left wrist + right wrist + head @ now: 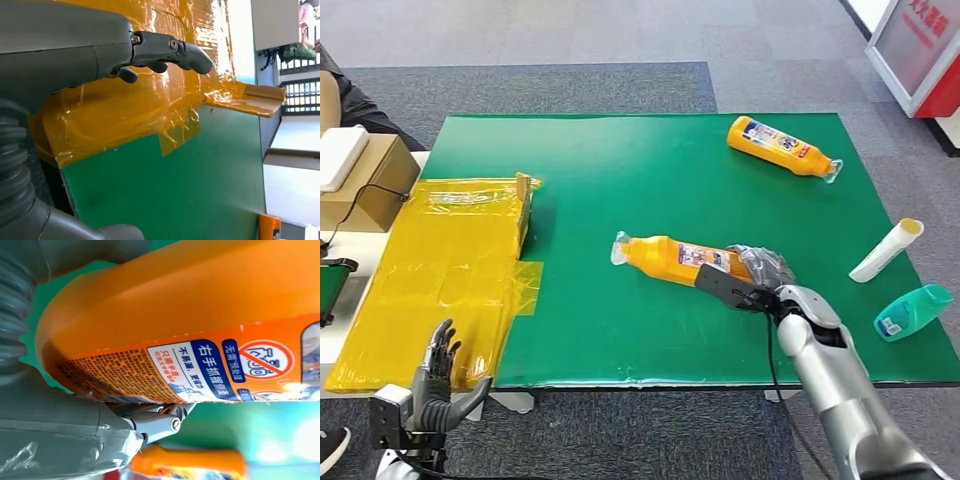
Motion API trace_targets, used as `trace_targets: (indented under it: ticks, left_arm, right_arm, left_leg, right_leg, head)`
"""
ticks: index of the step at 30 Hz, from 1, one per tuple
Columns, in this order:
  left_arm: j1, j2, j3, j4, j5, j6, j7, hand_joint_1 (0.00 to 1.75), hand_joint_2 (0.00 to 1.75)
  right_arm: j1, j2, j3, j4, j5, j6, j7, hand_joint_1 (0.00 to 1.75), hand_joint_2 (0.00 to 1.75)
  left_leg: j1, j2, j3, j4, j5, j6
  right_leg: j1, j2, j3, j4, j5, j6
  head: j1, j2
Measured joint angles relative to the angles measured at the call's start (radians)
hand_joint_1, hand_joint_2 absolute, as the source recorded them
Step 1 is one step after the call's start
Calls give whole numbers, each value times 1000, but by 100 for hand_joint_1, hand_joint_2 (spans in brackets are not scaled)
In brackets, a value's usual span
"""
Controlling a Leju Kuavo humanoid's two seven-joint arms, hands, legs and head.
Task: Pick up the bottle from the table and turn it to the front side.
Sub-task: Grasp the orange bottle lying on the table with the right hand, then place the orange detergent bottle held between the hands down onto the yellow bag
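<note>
While the orange bottle (pixel 675 259) lies on its side near the middle of the green worktop (pixel 622 170), the right robot hand (pixel 754 275) is wrapped around its base end.

Its cap points toward the yellow taped cardboard (pixel 448 250) at the worktop's left side, and the right wrist view shows the bottle's printed label pressed close against that hand's fingers (pixel 158 422). The left robot hand (pixel 441 375) is at the worktop's near edge with its fingers over the cardboard, apart and holding nothing. A second orange bottle (pixel 780 146) lies toward the far right of the worktop, well apart from the first. A white tube (pixel 886 250) and a teal bottle (pixel 912 311) lie at the right edge.
</note>
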Motion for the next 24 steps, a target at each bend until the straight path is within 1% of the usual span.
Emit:
trace_targets:
  ticks: [3,5,8,10,13,16,19,21,24]
  left_arm:
    - [6,-12,0,-19,3,-34,11,0,175]
    - [5,-18,-2,-29,12,-55,29,0,175]
    - [-2,-25,-11,-37,41,-89,64,0,175]
    - [-9,-27,-33,-44,63,-118,84,0,175]
    - [-31,-23,-107,-57,105,-146,117,0,175]
    - [-47,-17,-173,-64,132,-139,134,0,175]
    - [-51,-5,-215,-68,150,-145,136,0,175]
    - [-56,9,-253,-69,165,-170,132,0,175]
    - [-82,37,-350,-69,198,-209,116,0,175]
  right_arm:
    - [114,18,13,-195,-60,-30,-24,175,175]
    - [171,38,26,-299,-89,-47,-43,175,175]
    - [230,74,48,-400,-143,-54,-86,175,175]
    - [255,106,71,-436,-188,-51,-124,175,175]
    - [272,156,123,-439,-210,-62,-158,175,175]
    - [277,189,164,-430,-213,-82,-168,175,175]
    - [278,203,181,-422,-227,-79,-176,175,175]
    - [273,217,195,-401,-234,-72,-190,175,175]
    - [253,254,236,-321,-227,-96,-216,175,175]
  left_leg:
    - [0,0,-1,0,-1,0]
    - [0,0,-1,0,-1,-1]
    - [0,0,-1,0,-1,-1]
    - [0,0,-1,0,-1,-1]
    - [0,0,-1,0,0,-1]
    - [0,0,0,0,0,-1]
    - [0,0,-1,0,1,-1]
    - [0,0,-1,0,1,0]
    - [0,0,-1,0,1,-1]
  right_leg:
    - [0,0,-1,0,-1,-1]
    - [0,0,-1,0,-1,-1]
    - [0,0,-2,0,-1,-1]
    - [0,0,-2,0,-1,-1]
    - [0,0,-1,0,0,-1]
    - [0,0,-1,0,1,-1]
    - [0,0,-1,0,1,-1]
    - [0,0,-1,0,1,-1]
    - [0,0,-1,0,1,-1]
  head:
    - [0,0]
    - [0,0]
    - [0,0]
    - [0,0]
    - [0,0]
    - [0,0]
    - [0,0]
    - [0,0]
    - [0,0]
